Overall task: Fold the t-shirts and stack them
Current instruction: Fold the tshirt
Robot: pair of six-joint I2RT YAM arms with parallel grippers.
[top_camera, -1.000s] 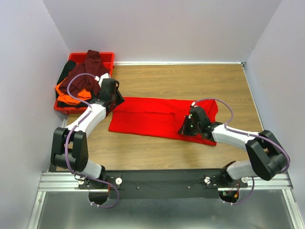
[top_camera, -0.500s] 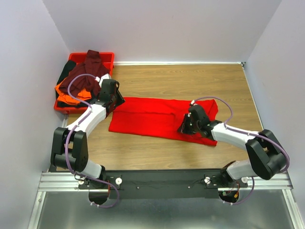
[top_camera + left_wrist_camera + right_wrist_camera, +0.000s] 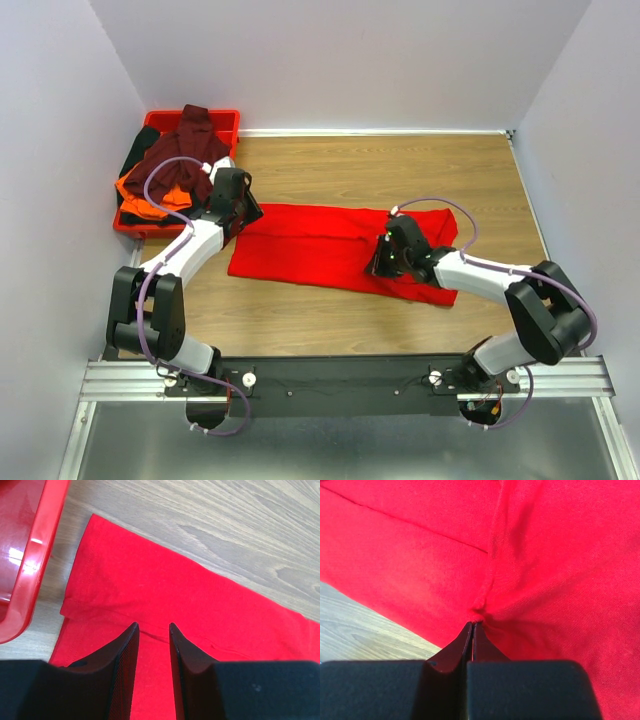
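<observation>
A bright red t-shirt [image 3: 320, 245] lies spread and partly folded across the middle of the wooden table. My left gripper [image 3: 240, 222] hovers over its left end, jaws open a little with red cloth [image 3: 150, 585] beneath them, gripping nothing. My right gripper [image 3: 378, 268] is shut on a pinch of the red shirt [image 3: 530, 555] near its right part, the cloth puckered at the fingertips [image 3: 473, 626]. The dark maroon shirt [image 3: 185, 145], the orange shirt [image 3: 140, 190] and the black shirt [image 3: 135, 155] lie heaped in the tray.
A rigid red plastic tray [image 3: 228, 118] stands at the back left against the wall; its rim [image 3: 35, 565] shows close to the shirt's left end. White walls close in the table on three sides.
My right gripper has slid a little to the left and back, dragging the pinched red cloth with it. My left arm has barely moved.
</observation>
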